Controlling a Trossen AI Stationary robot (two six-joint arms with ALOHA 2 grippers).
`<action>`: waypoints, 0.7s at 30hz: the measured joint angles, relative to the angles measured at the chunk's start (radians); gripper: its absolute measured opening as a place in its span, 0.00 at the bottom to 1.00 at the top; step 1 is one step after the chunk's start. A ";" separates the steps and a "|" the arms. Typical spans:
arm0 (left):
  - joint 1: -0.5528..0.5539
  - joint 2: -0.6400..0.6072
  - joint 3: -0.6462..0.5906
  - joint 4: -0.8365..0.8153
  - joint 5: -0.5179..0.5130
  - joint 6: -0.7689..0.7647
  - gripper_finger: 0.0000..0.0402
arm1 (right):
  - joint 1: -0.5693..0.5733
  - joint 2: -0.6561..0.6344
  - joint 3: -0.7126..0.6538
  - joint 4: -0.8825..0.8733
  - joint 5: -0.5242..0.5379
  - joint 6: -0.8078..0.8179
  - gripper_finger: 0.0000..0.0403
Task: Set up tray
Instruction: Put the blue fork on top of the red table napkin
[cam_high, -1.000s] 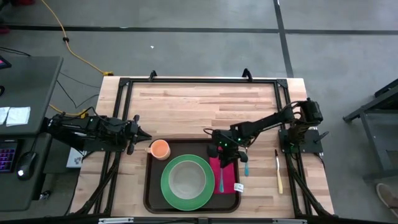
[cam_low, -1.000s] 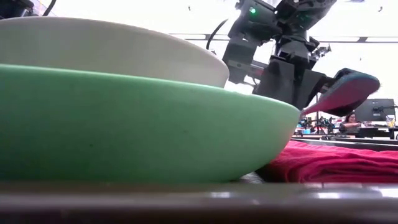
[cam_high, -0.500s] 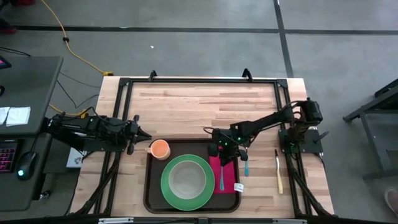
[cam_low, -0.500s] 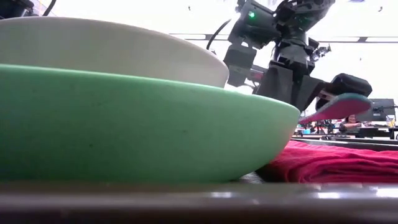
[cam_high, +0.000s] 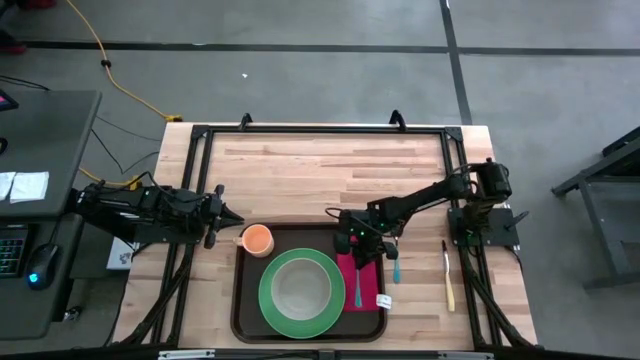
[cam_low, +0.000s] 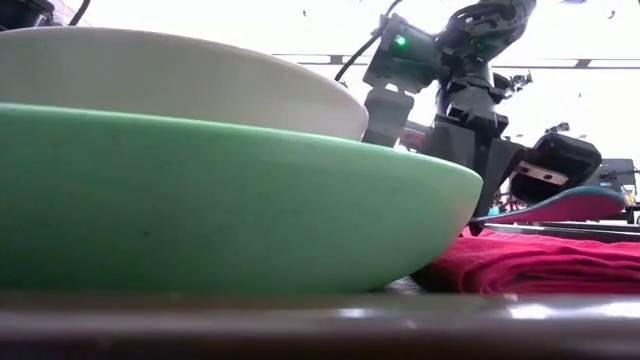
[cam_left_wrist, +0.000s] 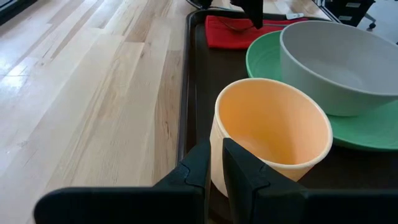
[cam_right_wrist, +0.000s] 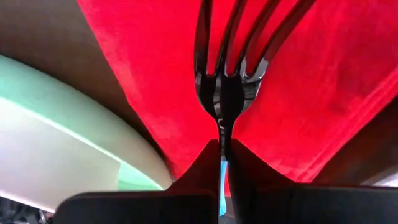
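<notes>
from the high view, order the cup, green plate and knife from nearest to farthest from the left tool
1. Cup: right at the left tool, on the tray's near corner.
2. Green plate: mid-tray, beyond the cup.
3. Knife: on the bare table, past the tray's far side, by the right arm's base.

Colours noted:
- tray (cam_high: 242, 300): dark brown.
- plate (cam_high: 297, 290): green; bowl (cam_left_wrist: 339, 68) on it: pale grey.
- cup (cam_left_wrist: 267, 134): light orange.
- napkin (cam_right_wrist: 323, 74): red, plain.
- fork (cam_right_wrist: 227, 68): dark metal tines, light blue handle.
- desk (cam_high: 320, 170): light wood planks, black frame.
</notes>
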 joint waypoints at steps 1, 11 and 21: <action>0.000 0.000 0.000 0.000 -0.001 0.000 0.18 | 0.000 0.001 0.000 0.001 0.008 -0.001 0.00; 0.000 0.000 0.000 -0.001 -0.004 0.000 0.18 | 0.000 0.038 0.000 0.018 -0.004 -0.018 0.00; 0.000 0.000 0.000 -0.002 -0.004 0.000 0.18 | 0.001 0.048 0.000 0.038 -0.019 -0.018 0.00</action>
